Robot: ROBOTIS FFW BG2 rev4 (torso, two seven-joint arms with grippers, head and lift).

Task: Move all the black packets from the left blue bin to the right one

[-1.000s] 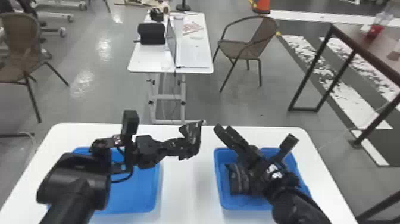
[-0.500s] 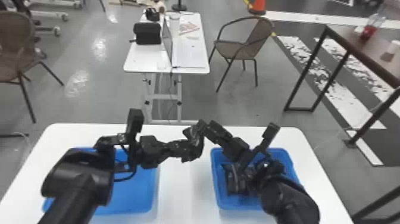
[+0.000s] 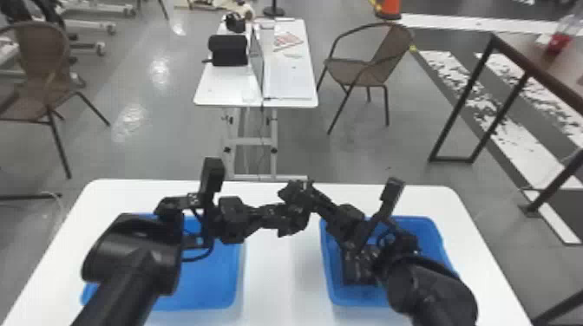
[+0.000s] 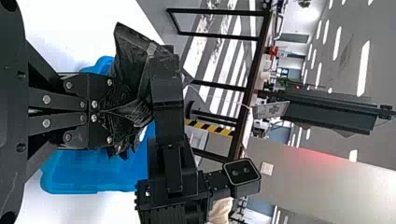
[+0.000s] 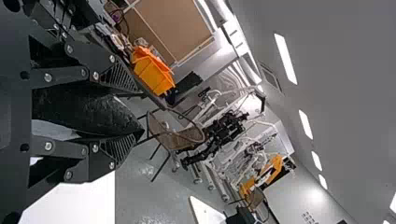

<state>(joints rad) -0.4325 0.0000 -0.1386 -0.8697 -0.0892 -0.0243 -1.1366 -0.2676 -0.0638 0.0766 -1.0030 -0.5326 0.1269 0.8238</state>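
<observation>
Right gripper [image 3: 310, 196] moved leftward, fingers closing around the black packet [image 4: 133, 65] the left gripper [image 3: 277, 215] pinched in its wrist view.

The robot's left arm [image 3: 143, 255] and right arm [image 3: 433, 286] wear smooth, rounded black shells, with dark cables [image 3: 199, 259] looping beside the left wrist. Small pale marks dot a black bracket [image 3: 184, 201]. A squared black camera housing [image 4: 242, 172] has two round lenses and a pale outline. Silver screws [image 4: 46, 99] stud the black jaws, which bear slanted ribs [image 5: 122, 74]
</observation>
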